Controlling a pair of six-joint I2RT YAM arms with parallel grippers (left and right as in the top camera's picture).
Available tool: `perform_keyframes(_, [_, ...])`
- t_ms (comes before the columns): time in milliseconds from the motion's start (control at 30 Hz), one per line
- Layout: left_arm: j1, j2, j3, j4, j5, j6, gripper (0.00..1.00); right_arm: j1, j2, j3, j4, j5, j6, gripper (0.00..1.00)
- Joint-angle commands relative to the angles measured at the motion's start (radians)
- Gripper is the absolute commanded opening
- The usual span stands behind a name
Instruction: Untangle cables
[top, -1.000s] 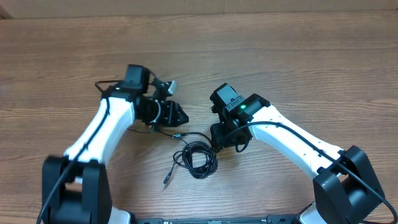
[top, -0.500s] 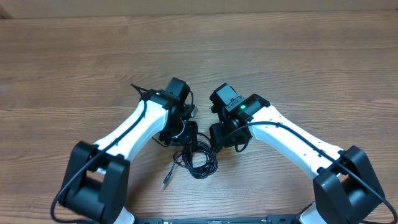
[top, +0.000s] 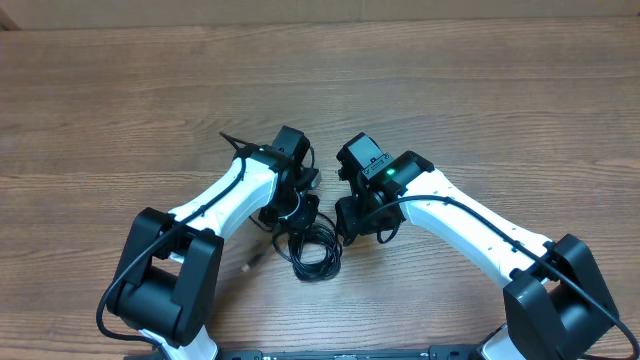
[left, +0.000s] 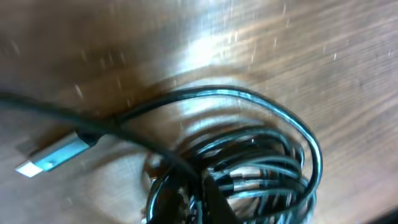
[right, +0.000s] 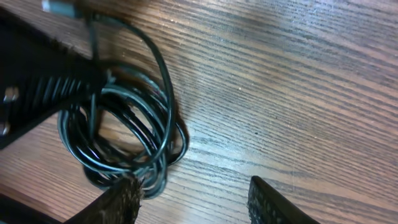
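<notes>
Coming down from just above the cable coil (top: 316, 250), the left gripper (top: 296, 213) now sits at the coil's upper rim. Its jaws, which stood apart a moment ago, have closed. The silver-tipped plug (left: 53, 157) on the loose tail has also shifted, though no closer to the coil.

From the left wrist view the dark fingertips are buried among the strands. They appear to pinch one or two of them, though blur hides exactly which. The right gripper (right: 196, 202) hangs on the opposite side of the coil with its jaws moderately wide. Only bare wooden table (top: 480, 90) lies between them, and one finger (right: 124, 199) is just beside the outermost loop. The coil lies flat in several overlapping rings, with the tail running out from under the left gripper to the plug.

The step in hand looks like drawing a first strand free. To do it well, the left arm should probably lift slowly and away from the coil, so the loops slide instead of cinching. The right gripper would help by settling on the far rings and pinning them down. If it stays off them, the whole bundle may simply travel along with the pull. The plug needs watching too, since its shoulder could snag in a ring as the tail feeds through. A regrasp nearer the tail may be wiser if several strands rise together.
</notes>
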Motion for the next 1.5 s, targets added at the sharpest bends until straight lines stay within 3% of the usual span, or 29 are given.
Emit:
perform_keyframes(0, [0.001,0.014,0.004,0.045,-0.050,0.083,0.04,0.000,0.001,0.006,0.004,0.006,-0.006,0.54])
perform_keyframes(433, [0.001,0.014,0.073,0.228,-0.146,0.107,0.04,0.000,0.001,0.006,0.099,0.008,0.002,0.53])
perform_keyframes(733, [0.001,0.013,0.340,0.044,-0.155,0.106,0.05,-0.061,0.001,0.006,0.216,0.021,0.098,0.50])
perform_keyframes(933, [0.001,0.014,0.409,-0.128,-0.156,0.040,0.20,-0.156,0.001,0.006,0.250,-0.010,0.110,0.49])
perform_keyframes(1033, [0.001,0.014,0.390,-0.163,-0.156,0.034,0.43,-0.184,0.001,0.006,0.251,-0.009,0.109,0.49])
perform_keyframes(1067, [0.001,0.014,0.382,-0.171,-0.156,0.024,0.43,-0.190,0.001,0.006,0.252,-0.008,0.109,0.50])
perform_keyframes(1200, [0.001,0.014,0.336,-0.146,-0.156,-0.028,0.23,-0.213,0.001,0.006,0.256,-0.009,0.110,0.50])
perform_keyframes(1467, [0.001,0.014,0.175,0.115,-0.163,-0.034,0.24,-0.251,0.002,0.006,0.278,-0.008,0.140,0.48])
